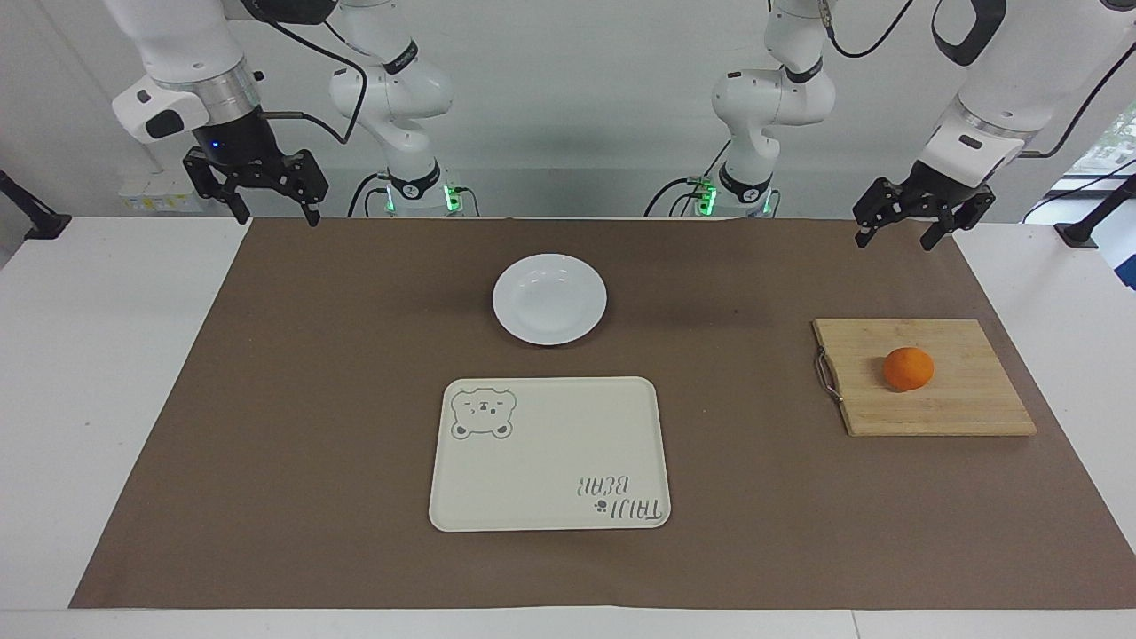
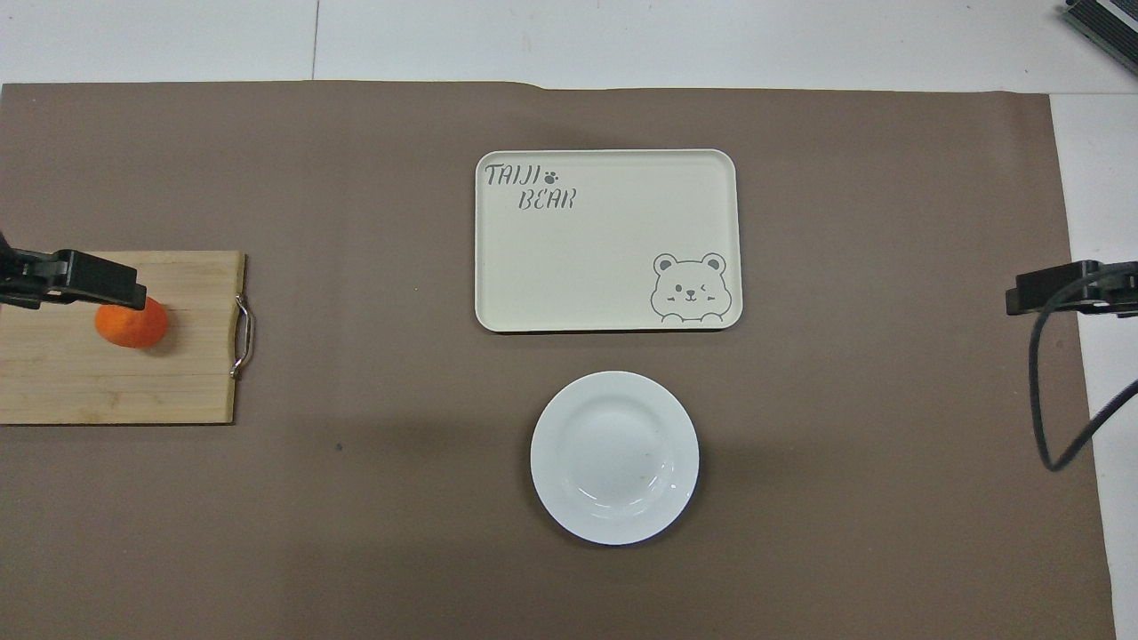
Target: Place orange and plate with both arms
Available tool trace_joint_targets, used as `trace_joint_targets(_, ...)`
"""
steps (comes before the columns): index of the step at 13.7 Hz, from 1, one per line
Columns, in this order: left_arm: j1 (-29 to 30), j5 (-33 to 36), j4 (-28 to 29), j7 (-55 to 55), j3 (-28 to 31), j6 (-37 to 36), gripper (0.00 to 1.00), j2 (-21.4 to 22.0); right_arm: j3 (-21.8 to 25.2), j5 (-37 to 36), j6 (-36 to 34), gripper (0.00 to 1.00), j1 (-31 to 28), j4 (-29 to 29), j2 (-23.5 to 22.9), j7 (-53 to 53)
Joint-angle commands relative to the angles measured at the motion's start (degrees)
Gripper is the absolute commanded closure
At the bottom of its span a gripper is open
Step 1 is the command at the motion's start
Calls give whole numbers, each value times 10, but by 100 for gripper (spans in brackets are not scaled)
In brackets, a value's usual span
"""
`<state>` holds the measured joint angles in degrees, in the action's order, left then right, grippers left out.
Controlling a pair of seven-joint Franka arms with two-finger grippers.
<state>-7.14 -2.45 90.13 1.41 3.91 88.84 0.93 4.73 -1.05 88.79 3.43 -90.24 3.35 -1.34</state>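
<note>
facing view: both arms (image 1: pixel 390 98) cut off at top | overhead: tips only

Cutting board (image 2: pixel 116 356) cut off at overhead edge, orange (image 2: pixel 133 327) partly covered by left hand (image 2: pixel 89 283)

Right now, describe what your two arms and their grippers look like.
Both arms are white and jointed, built of rounded segments with black rings at the joints and black cables looping along them. Each has a silver band at the wrist. The left gripper and right gripper are black, two-fingered, with linked side bars. Green lights glow at both bases.
</note>
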Motion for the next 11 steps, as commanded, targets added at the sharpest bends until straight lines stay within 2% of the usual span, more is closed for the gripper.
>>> trace_joint_targets(1,-19,8,0,3,8,-13,0,6,-1,14,5,0,-6,-12,10,14)
trace_joint_targets(11,-9,12,-4,2,14,-14,0,7,-1,14,5,0,-6,-12,10,14)
